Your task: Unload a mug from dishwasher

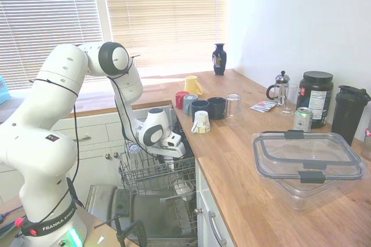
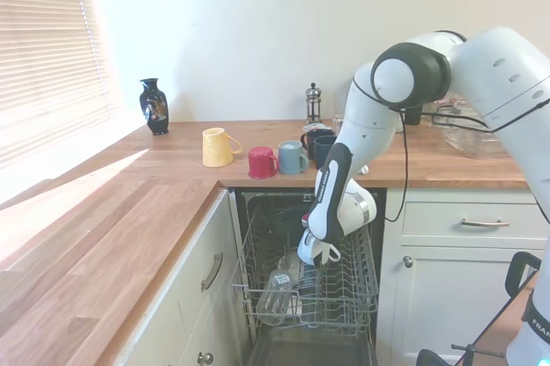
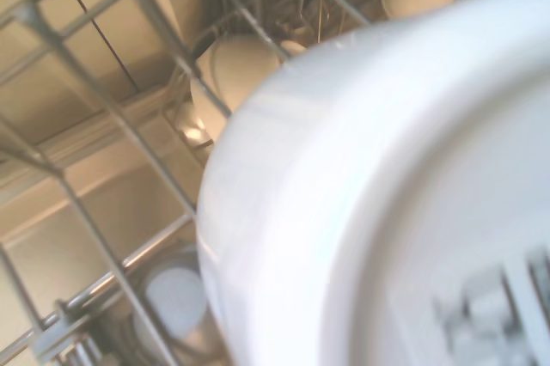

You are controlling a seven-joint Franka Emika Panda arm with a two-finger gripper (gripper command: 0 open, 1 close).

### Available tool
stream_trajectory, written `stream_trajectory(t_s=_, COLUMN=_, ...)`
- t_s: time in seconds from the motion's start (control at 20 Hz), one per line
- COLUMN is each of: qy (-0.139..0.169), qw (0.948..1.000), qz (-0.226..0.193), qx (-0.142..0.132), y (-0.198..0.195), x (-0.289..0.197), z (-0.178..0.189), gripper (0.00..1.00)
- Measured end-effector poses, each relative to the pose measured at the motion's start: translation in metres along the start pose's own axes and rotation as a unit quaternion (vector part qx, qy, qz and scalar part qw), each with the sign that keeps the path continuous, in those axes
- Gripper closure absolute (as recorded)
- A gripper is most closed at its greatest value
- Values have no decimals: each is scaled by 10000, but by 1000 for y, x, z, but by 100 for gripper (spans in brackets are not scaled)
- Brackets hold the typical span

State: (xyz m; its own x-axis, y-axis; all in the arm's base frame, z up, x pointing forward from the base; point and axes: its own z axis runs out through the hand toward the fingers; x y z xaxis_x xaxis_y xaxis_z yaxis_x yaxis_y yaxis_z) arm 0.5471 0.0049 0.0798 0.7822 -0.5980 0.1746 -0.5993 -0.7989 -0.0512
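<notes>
The dishwasher (image 2: 258, 237) stands open under the counter, its grey wire upper rack (image 2: 339, 301) pulled out. My gripper (image 2: 312, 242) hangs over the rack's back half, shut on the plain white mug (image 2: 315, 252). The mug is tilted and sits just above the rack wires, its loop handle pointing right. In the first exterior view the gripper (image 1: 173, 155) is low over the rack (image 1: 148, 171) and my hand mostly hides the mug. The mug (image 3: 361, 211) fills most of the wrist view, with rack wires and other white crockery behind it.
A clear glass (image 2: 273, 293) lies in the rack's front. On the counter behind stand yellow (image 2: 216, 146), red (image 2: 260, 161) and blue-grey (image 2: 290, 157) mugs, dark mugs (image 1: 208, 108), a small printed white mug (image 1: 201, 122) and an upturned glass (image 1: 233, 108). The counter edge (image 1: 194, 154) runs beside my gripper.
</notes>
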Motion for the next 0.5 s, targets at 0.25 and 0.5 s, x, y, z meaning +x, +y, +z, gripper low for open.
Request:
stream_trajectory(t_s=0.25, qy=-98, qw=9999, qz=13, qx=-37, y=-3, x=4, z=-8, gripper=100)
stream_trajectory(t_s=0.5, qy=-218, qw=9997, qz=28, qx=-108, y=-6, x=10, z=-8, gripper=100)
